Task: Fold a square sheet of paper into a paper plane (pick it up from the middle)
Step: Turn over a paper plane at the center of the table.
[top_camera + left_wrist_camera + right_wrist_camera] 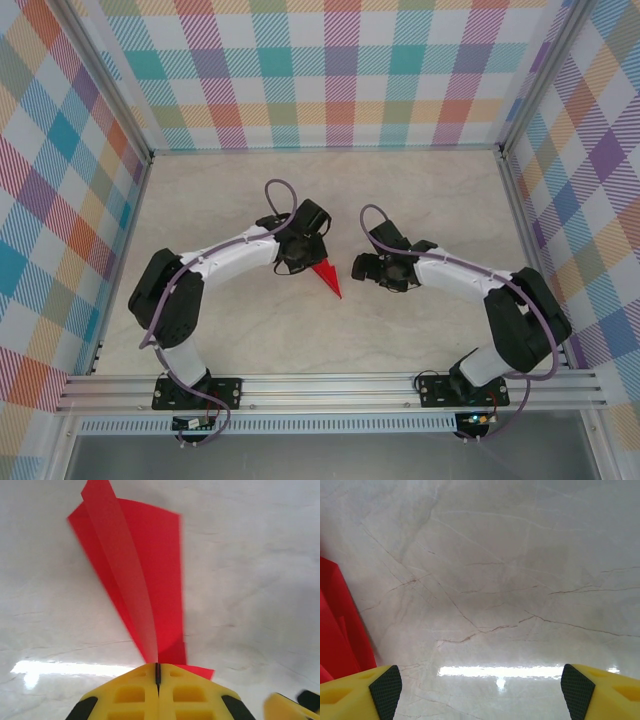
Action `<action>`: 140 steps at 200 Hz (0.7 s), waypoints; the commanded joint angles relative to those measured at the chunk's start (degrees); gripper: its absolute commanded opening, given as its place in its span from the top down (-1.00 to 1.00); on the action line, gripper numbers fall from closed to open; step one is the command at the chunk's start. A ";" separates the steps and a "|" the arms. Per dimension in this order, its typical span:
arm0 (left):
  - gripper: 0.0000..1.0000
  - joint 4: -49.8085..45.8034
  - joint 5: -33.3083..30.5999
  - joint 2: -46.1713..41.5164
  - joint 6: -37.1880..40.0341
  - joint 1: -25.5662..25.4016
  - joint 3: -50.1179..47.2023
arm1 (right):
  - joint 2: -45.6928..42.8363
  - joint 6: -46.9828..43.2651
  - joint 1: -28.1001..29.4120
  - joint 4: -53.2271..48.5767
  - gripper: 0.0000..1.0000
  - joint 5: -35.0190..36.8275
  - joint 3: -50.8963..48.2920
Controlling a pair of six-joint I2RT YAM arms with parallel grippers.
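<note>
Risking a slip or a crushed fold: the thin paper plane [145,580] can twist out if we pull it sideways.
Our left gripper [158,672] is clamped on its raised ridge near the middle of the table [430,190]; the right gripper [480,685] waits just beside, 2 fingers [382,687] wide apart, holding nothing.

The light is bright and even, coming from above. The table [500,580] shines, with a white strip of glare low in both wrist views. The red paper plane [150,570] looks blurry at its far edges. Soft shadows sit under the arms [235,252]. The close yellow fingers [135,697] look fuzzy
</note>
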 commanded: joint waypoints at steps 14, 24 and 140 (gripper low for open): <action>1.00 12.07 10.34 -5.49 7.82 1.35 -2.94 | -7.16 2.87 -1.56 -1.94 -0.72 0.25 -0.49; 1.00 14.76 13.24 -6.14 8.49 2.11 -4.20 | -9.26 3.31 -2.82 -2.01 -0.72 -2.31 -0.67; 1.00 38.59 29.71 4.22 7.94 5.65 -14.16 | -9.64 -1.74 -3.52 3.24 -0.40 -18.51 1.12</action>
